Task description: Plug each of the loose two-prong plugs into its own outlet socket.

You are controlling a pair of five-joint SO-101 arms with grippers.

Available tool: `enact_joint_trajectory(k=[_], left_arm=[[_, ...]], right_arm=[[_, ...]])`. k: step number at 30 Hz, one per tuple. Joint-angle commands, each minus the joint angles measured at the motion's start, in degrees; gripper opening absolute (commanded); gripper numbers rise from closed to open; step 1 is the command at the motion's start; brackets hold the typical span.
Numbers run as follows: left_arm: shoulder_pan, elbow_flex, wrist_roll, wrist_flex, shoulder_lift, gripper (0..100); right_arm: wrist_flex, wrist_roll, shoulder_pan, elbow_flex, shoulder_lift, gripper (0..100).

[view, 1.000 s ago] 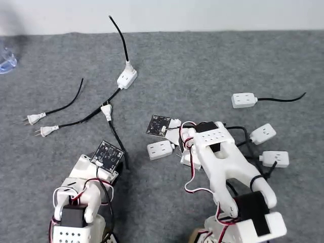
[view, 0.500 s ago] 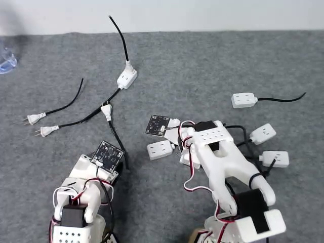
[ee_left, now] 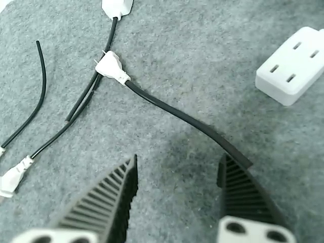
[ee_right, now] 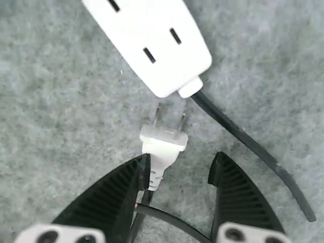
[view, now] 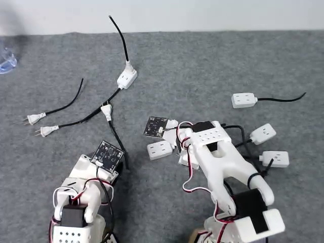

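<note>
Little looks done: the right gripper (ee_right: 182,159), fingers spread and empty, straddles a loose plug (ee_right: 163,143) in mid-frame whose prongs point at, yet stop short of, the outlet (ee_right: 152,40) above it, while the left gripper (ee_left: 178,161) gapes empty over a black cord (ee_left: 187,121).

You see a grey, felt-like mat (view: 212,61) covering the bench, running back to a pale wall (view: 202,15). At the high view's far left edge, close to that wall, a clear object (view: 6,59) rests on the mat, partly cut off
</note>
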Motion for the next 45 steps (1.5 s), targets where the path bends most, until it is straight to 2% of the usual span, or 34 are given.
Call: enact_joint_trajectory(k=[1,4,12,19,24,29,32,38,45], left_arm=[[0.4,-0.3,0.4,-0.4,-0.4,24],[0.4,-0.3,0.4,-0.4,-0.4,24],[0.4,-0.3,0.4,-0.3,-0.4,24],[0.4,-0.3,0.4,-0.3,-0.4,24],[0.4,-0.3,0.4,-0.3,-0.4,24],[0.4,-0.3,0.4,-0.3,-0.4,24],[0.4,-0.3,0.4,-0.3,-0.4,24],[0.4,-0.3,0.4,-0.3,-0.4,24],[0.4,-0.3,0.4,-0.2,-0.4,24]], right_arm=[[3.8,3.3,-1.7,-4.1,1.4,19.8],[7.1,5.5,-1.9,-5.6,1.4,19.8],[7.5,5.6,-1.9,-6.9,0.8,19.4],[12.7,1.6,-2.1,-13.3,0.7,19.3],[15.5,1.5,-2.7,-15.5,0.6,19.1],[19.9,-3.3,-6.6,-15.3,-4.4,7.0],[22.8,-3.3,-7.9,-13.9,-8.7,1.9],[16.1,-3.3,-5.9,-7.4,-10.2,5.7],[10.7,-1.3,-1.2,-7.0,-3.7,5.7]])
